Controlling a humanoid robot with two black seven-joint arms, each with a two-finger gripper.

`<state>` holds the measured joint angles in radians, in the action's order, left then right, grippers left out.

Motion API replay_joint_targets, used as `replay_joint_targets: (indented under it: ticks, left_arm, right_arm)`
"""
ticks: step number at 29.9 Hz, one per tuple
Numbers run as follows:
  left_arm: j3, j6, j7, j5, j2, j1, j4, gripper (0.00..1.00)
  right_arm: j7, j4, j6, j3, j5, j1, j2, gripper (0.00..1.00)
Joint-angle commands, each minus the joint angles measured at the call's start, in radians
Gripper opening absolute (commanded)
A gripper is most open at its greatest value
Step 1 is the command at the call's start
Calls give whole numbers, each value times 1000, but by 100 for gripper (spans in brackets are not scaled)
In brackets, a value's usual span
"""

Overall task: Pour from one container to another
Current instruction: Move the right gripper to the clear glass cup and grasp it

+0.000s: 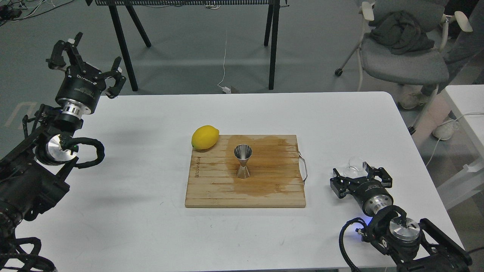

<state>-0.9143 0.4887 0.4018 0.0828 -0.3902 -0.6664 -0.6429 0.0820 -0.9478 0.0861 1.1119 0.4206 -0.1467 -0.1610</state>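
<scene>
A small clear glass cup (pixel 356 166) stands on the white table, right of the board. My right gripper (pixel 360 178) is open, its fingers reaching up either side of the cup's lower part without closing on it. The steel hourglass jigger (pixel 242 161) stands upright in the middle of a wet wooden cutting board (pixel 211 189). My left gripper (pixel 85 64) hangs open over the table's far left corner, holding nothing.
A yellow lemon (pixel 205 137) rests at the board's far left corner. The board has a metal handle (pixel 303 167) on its right side. A grey chair (pixel 404 53) with dark cloth stands behind the table's (pixel 151 234) right end.
</scene>
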Motion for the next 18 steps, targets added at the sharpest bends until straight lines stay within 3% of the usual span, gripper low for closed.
replay_joint_targets:
  ticks: [1, 6, 18]
  left_arm:
    - [0, 0, 0, 0, 1, -1, -1, 100]
    - [0, 0, 0, 0, 1, -1, 0, 100]
    - [-1, 0, 2, 0, -1, 1, 0, 100]
  right_arm:
    - [-1, 11, 3, -20, 0, -4, 0, 75]
    - [1, 14, 1, -20, 0, -4, 1, 68]
    - [1, -17, 33, -24, -2, 1, -5, 36]
